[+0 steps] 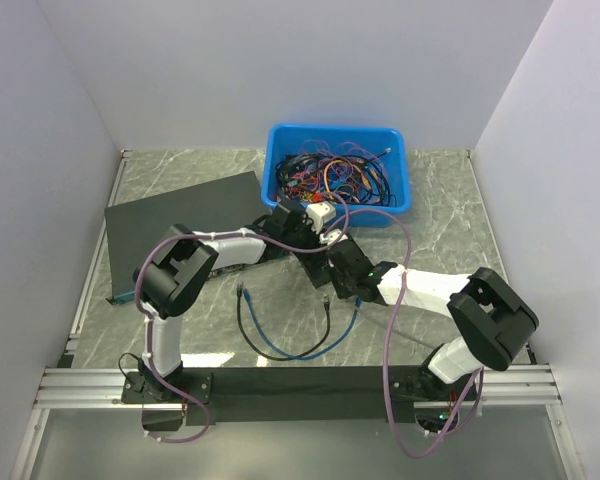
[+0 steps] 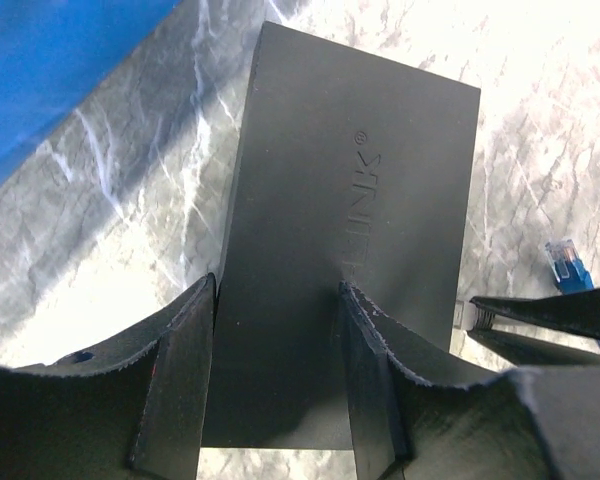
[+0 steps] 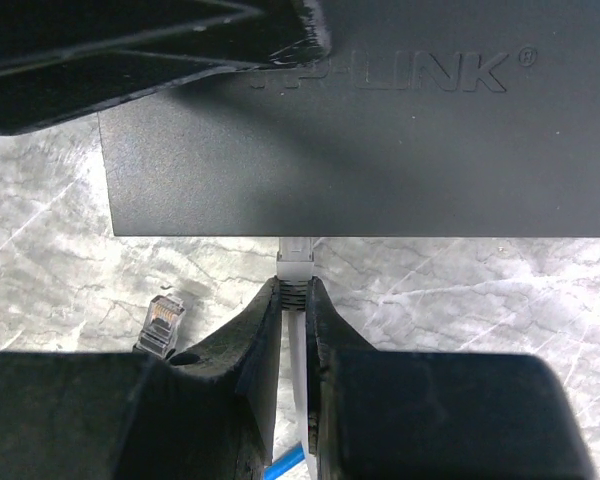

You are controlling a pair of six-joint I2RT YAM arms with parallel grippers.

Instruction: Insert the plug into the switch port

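Now the right claw [image 3: 293,292] is clenched on the plug [image 3: 295,256], whose tip meets the switch [image 3: 380,150] edge; the port itself is hidden under that edge. The left claw [image 2: 275,295] is spread, one finger at the switch's side and the other over its top, apparently bracing it. Best push straight and level along the cable line, so the switch cannot slide. Bare counter [image 3: 500,290] flanks one side; a loose plug [image 3: 162,322] lies near on the other.
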